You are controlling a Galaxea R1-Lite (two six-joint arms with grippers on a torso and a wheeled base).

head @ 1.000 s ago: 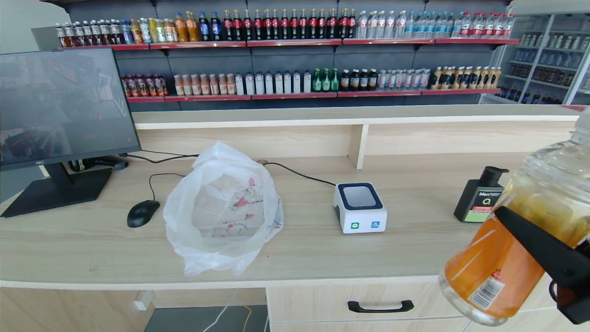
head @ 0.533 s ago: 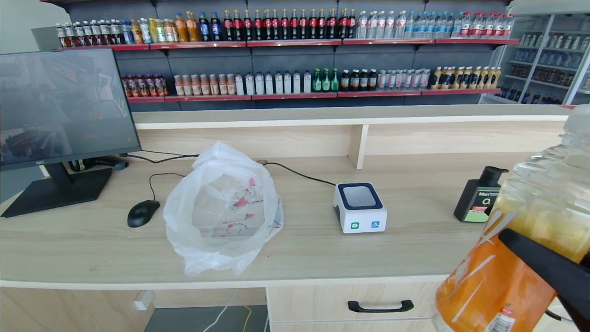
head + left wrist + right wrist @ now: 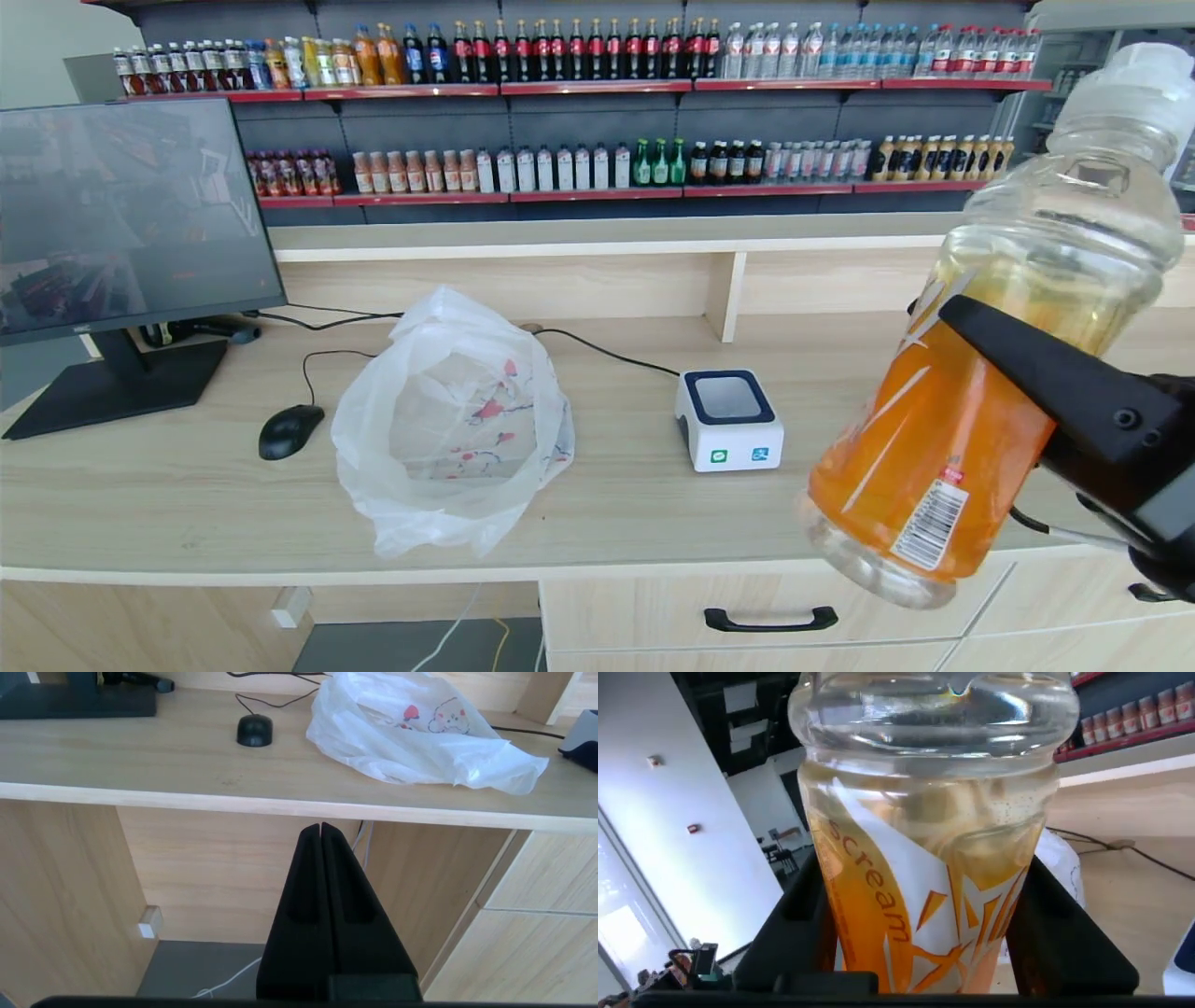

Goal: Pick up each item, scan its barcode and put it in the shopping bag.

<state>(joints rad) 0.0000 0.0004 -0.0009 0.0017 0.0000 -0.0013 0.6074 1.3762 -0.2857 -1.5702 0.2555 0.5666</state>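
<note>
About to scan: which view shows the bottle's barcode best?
Head view: the barcode faces the camera near the bottle's base. Right wrist view gives the upper label between the jaws; left wrist view, the counter and bag.

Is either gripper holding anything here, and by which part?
The right gripper grips the bottle around its middle; the left gripper is shut on nothing.

Matte black wedge fingers [image 3: 1036, 378], 2 screws [image 3: 1121, 419]
</note>
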